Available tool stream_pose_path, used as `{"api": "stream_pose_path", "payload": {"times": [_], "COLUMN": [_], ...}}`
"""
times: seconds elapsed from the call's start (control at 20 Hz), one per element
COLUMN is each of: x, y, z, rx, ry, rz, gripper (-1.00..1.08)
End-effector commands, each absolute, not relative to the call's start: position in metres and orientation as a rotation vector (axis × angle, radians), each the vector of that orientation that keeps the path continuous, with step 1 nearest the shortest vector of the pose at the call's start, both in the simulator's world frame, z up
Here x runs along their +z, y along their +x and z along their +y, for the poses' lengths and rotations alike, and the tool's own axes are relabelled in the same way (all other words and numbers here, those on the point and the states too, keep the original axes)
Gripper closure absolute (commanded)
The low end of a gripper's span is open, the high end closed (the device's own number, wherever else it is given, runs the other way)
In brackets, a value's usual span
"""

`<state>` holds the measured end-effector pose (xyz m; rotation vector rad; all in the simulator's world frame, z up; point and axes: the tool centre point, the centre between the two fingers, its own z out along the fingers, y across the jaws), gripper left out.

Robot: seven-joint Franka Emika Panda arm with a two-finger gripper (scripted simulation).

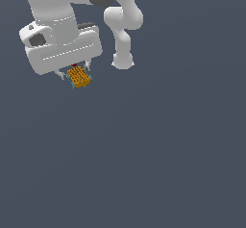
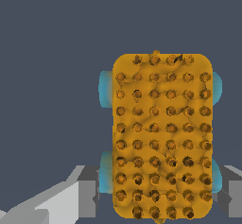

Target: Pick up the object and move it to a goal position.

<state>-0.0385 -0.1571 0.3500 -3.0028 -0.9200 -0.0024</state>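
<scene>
The object (image 1: 79, 78) is a small orange block with dark speckles and light-blue edges. It sits between the fingers of my white gripper (image 1: 75, 72), at the upper part of the exterior view's left, and sticks out below the fingertips. In the wrist view the block (image 2: 161, 133) fills much of the picture, and its lower end lies between the two grey fingers (image 2: 87, 194). The gripper (image 2: 160, 202) is shut on its sides. A tiny red dot (image 1: 73, 65) shows just above the block, right under the hand.
The arm's white base and links (image 1: 123, 34) stand behind the gripper towards the exterior view's right. The plain dark grey floor (image 1: 158, 155) spreads all around.
</scene>
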Motion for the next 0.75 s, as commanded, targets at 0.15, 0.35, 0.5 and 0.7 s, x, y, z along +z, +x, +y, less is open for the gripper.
{"api": "stream_pose_path", "payload": {"times": [0.15, 0.35, 0.5, 0.7], "x": [0.384, 0.397, 0.401, 0.4], "y": [-0.045, -0.048, -0.048, -0.047], "z": [-0.173, -0.179, -0.182, -0.181], "rx": [-0.001, -0.001, 0.0, 0.0], "ry": [-3.003, -3.003, -3.004, -3.004], "rz": [-0.92, -0.92, -0.92, -0.92], "gripper": [1.08, 1.08, 1.08, 1.08]}}
